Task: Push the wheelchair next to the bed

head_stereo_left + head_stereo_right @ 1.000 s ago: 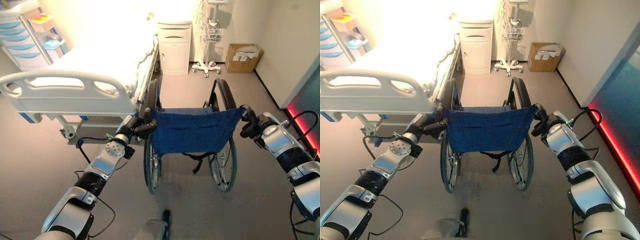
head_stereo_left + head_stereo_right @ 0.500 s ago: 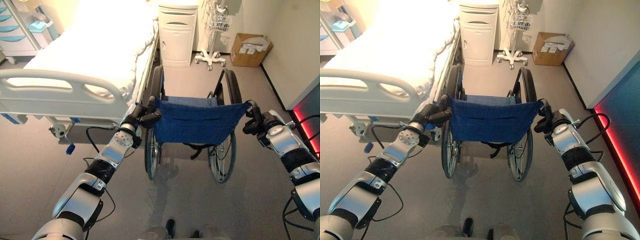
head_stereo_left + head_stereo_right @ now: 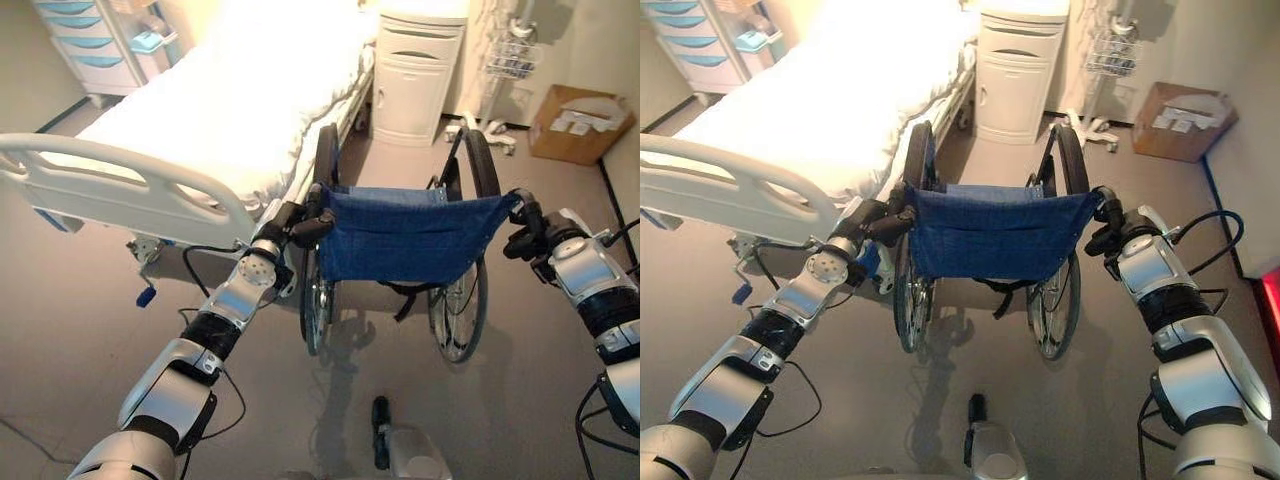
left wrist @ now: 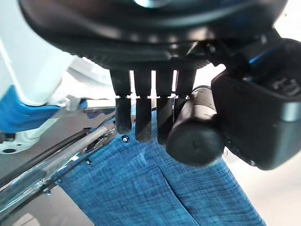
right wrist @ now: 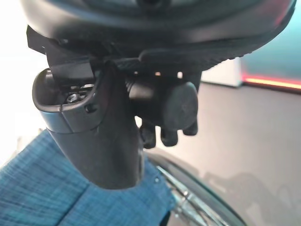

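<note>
Both hands' fingers point(image 4: 143, 122) grip the blue-cloth wheelchair's point(image 3: 400, 235) round black handles.

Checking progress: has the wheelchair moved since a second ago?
Yes. The wheelchair has rolled forward alongside the bed, closer to the white cabinet.

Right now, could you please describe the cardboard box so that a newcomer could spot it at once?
Start at the white hospital bed and look past the white bedside cabinet at its head, then past the wheeled wire-basket stand. The open brown cardboard box sits on the grey floor against the far wall. It is the one brown thing among white furniture.
</note>
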You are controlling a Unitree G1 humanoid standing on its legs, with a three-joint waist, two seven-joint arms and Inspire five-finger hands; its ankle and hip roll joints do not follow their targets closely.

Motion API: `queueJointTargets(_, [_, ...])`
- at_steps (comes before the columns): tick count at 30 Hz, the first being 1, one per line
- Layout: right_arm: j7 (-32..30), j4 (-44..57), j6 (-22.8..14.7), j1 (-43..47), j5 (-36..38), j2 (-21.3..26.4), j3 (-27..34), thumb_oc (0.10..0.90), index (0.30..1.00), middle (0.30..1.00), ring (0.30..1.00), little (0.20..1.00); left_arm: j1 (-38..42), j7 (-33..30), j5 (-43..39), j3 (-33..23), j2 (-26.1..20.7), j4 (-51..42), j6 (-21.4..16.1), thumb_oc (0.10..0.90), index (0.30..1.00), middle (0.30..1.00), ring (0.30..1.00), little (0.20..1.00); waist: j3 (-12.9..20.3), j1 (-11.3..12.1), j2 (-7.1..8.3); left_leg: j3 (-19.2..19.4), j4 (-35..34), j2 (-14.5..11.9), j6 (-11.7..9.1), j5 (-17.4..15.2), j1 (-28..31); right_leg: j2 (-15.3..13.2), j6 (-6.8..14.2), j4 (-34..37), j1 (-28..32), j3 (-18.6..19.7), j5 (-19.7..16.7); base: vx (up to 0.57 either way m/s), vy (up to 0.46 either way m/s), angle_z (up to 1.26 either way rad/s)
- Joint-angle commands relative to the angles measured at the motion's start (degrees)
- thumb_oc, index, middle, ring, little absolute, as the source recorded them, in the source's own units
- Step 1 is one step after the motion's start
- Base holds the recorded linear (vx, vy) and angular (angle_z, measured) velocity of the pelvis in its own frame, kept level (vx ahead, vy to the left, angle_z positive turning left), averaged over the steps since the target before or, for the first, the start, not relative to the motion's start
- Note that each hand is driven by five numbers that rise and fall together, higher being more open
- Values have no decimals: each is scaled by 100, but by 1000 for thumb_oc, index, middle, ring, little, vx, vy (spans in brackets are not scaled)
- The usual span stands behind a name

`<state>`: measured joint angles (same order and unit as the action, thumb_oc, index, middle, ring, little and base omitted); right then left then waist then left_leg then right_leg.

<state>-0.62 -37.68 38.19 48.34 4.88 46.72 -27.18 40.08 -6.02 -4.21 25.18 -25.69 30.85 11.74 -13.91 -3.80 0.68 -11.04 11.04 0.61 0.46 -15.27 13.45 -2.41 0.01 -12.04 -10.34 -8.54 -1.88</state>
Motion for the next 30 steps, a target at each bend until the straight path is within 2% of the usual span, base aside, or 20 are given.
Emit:
queueJointTargets(1, [487,497,-631,477,-161,-289,-436,400,300,300,300,300,-873,229,498,616,-209,-136,-85,400,300,300,300,300,196,199,299,403,-166,144,-64,435,-66,-373,786,419,27,273,-553,341,-194,26])
queueJointTargets(4, [439,408,-671,482,-53,-307,-442,400,300,300,300,300,-762,133,427,714,-137,-101,-68,400,300,300,300,300,250,94,225,591,-44,-245,-329,1125,-105,-261,643,498,196,63,-358,275,-137,12])
queueJointTargets(5, [415,448,-569,465,-40,-318,-451,400,300,300,300,300,-660,111,362,764,-80,-8,-138,400,300,300,300,300,280,-9,201,751,107,-456,-438,1500,-126,-232,562,492,223,-31,-275,312,-109,4])
queueJointTargets(7, [347,462,-546,409,-7,-308,-457,400,300,300,300,300,-600,82,302,789,-25,76,-190,400,300,300,300,300,315,-107,179,901,266,-640,-522,1781,-89,-218,489,443,213,-102,-198,248,-56,28])
queueJointTargets(8, [281,447,-544,321,60,-309,-452,400,300,300,300,300,-525,-5,259,814,15,205,-252,400,300,300,300,300,355,-176,176,964,570,-742,-556,2044,-125,-205,376,363,236,-167,-79,239,-53,34])
queueJointTargets(10, [168,435,-524,247,176,-344,-434,400,300,300,300,300,-429,-56,162,815,44,368,-296,400,300,300,300,300,356,-180,196,975,771,-750,-537,2167,-281,-179,306,314,329,-175,29,238,-54,28])
queueJointTargets(12, [59,437,-507,165,257,-392,-412,400,300,300,300,300,-340,-72,118,754,71,460,-249,400,300,300,300,300,303,-115,219,979,755,-694,-453,2110,-562,-128,271,284,500,-117,150,312,-10,0])
queueJointTargets(13, [-12,396,-504,145,256,-466,-399,400,300,300,300,300,-264,-97,116,708,85,520,-160,400,300,300,300,300,191,-1,232,929,569,-493,-378,1957,-907,-45,289,319,754,38,235,370,41,-15])
queueJointTargets(16, [-106,334,-505,148,251,-527,-393,400,300,300,300,300,-232,-140,37,658,68,516,-61,400,300,300,300,300,33,167,193,1007,251,-309,-382,1974,-1449,73,302,382,1131,168,401,294,102,-27])
queueJointTargets(17, [-96,325,-486,141,155,-580,-368,400,300,300,300,300,-245,-199,-23,616,43,496,-28,400,300,300,300,300,-94,298,143,1091,54,-247,-420,2041,-1816,126,298,421,1400,212,537,260,132,-35])
queueJointTargets(21, [10,356,-489,36,-24,-634,-362,400,300,300,300,300,-363,-222,-30,546,-65,512,-103,400,300,300,300,300,-178,496,-30,1130,-440,-359,-484,2324,-2107,224,300,376,1881,360,870,447,252,-76])
queueJointTargets(23, [72,362,-523,0,-35,-633,-373,400,300,300,300,300,-416,-188,-47,506,-160,479,-67,400,300,300,300,300,-144,586,-45,1120,-613,-354,-473,2310,-2129,193,355,379,2125,485,954,394,222,-92])
queueJointTargets(25, [171,464,-409,-101,-8,-616,-327,400,300,300,300,300,-458,61,-34,425,-316,494,-48,400,300,300,300,300,23,656,-32,1432,-577,-403,-377,2110,-2138,2,508,415,2425,470,1043,477,317,-68])
queueJointTargets(27, [219,449,-436,-192,-82,-680,-268,400,300,300,300,300,-431,176,-17,431,-386,631,-89,400,300,300,300,300,157,673,47,1490,-518,-283,-241,1896,-2032,-189,682,379,2408,401,882,321,250,-44])
queueJointTargets(28, [219,460,-439,-202,-88,-690,-264,400,300,300,300,300,-427,179,-22,433,-410,645,-95,400,300,300,300,300,168,679,57,1477,-515,-260,-225,1873,-2010,-218,703,364,2392,401,848,300,263,-8])
queueJointTargets(29, [174,472,-479,-201,-53,-713,-282,400,300,300,300,300,-402,174,-52,429,-498,686,-94,400,300,300,300,300,210,704,98,1456,-534,-144,-139,1808,-1917,-335,808,231,2297,409,615,248,234,4])
queueJointTargets(30, [157,451,-522,-205,-46,-730,-277,400,300,300,300,300,-378,160,-90,449,-530,692,-73,400,300,300,300,300,227,710,105,1461,-536,-108,-110,1787,-1896,-371,836,167,2255,408,546,290,298,-20])
